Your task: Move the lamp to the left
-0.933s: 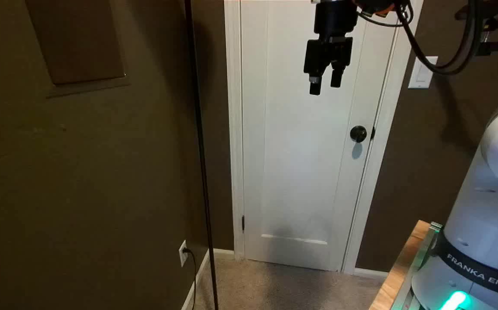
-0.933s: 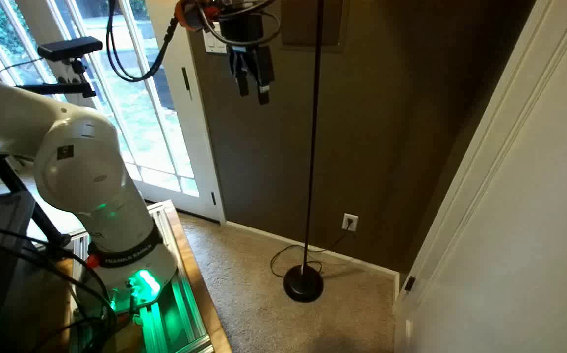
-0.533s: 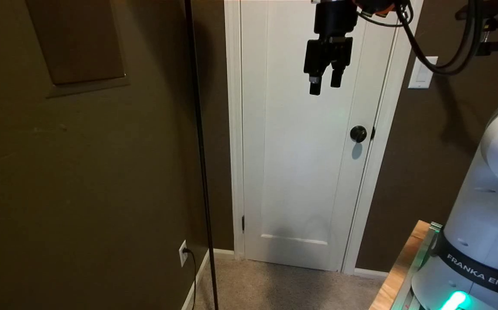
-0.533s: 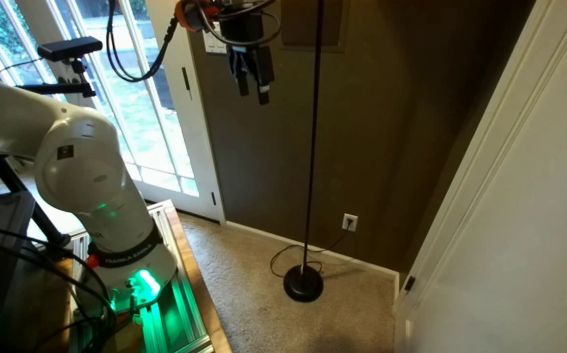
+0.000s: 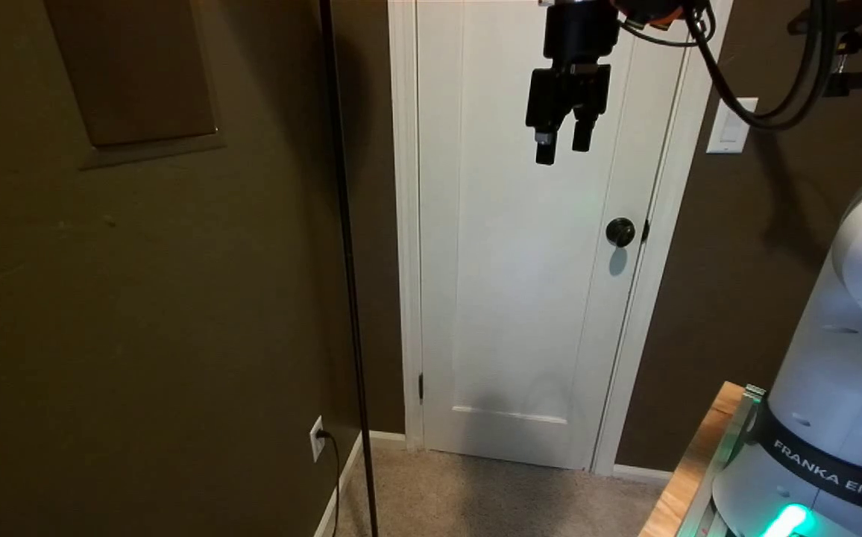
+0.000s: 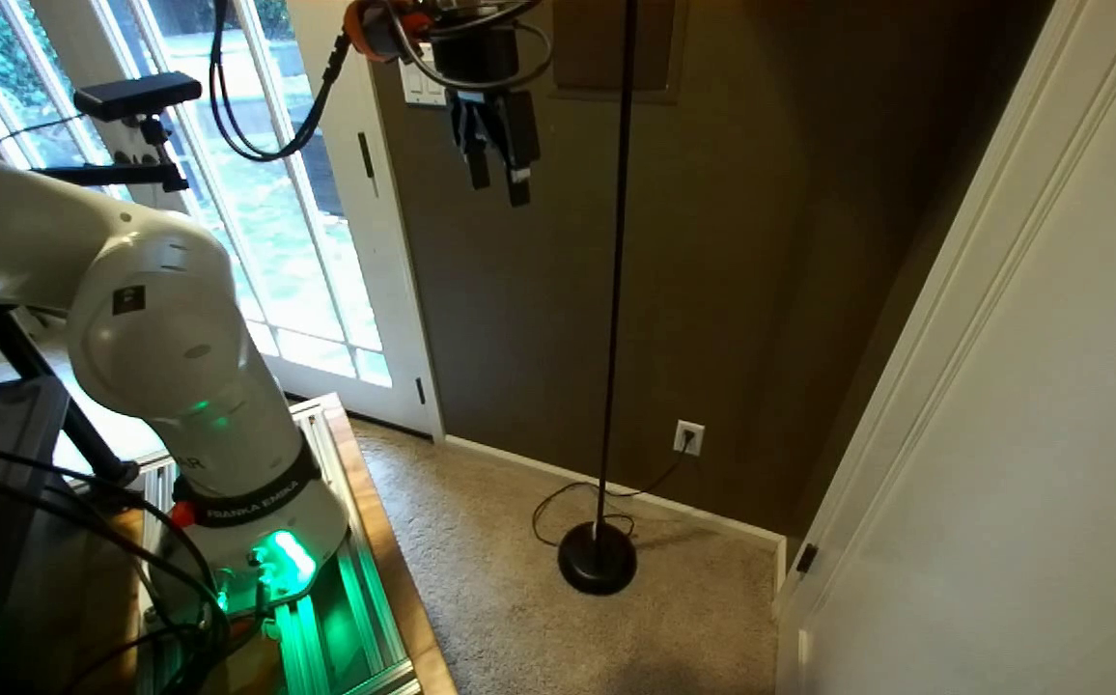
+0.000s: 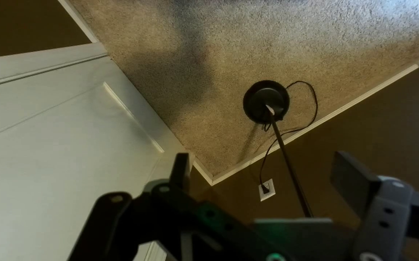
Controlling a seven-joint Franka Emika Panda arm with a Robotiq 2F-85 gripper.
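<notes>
Lamp (image 6: 615, 290) stands near the wall (image 6: 510, 319), apart from my gripper (image 6: 499, 189), which is spread and empty. I'd call this pre-grab; next I gotta reach over and pinch it.

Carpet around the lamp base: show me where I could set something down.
Bare carpet lies between the lamp base and the wooden table edge, and between the base and the white door. It is crowded toward the brown wall, where the cord loops.
</notes>
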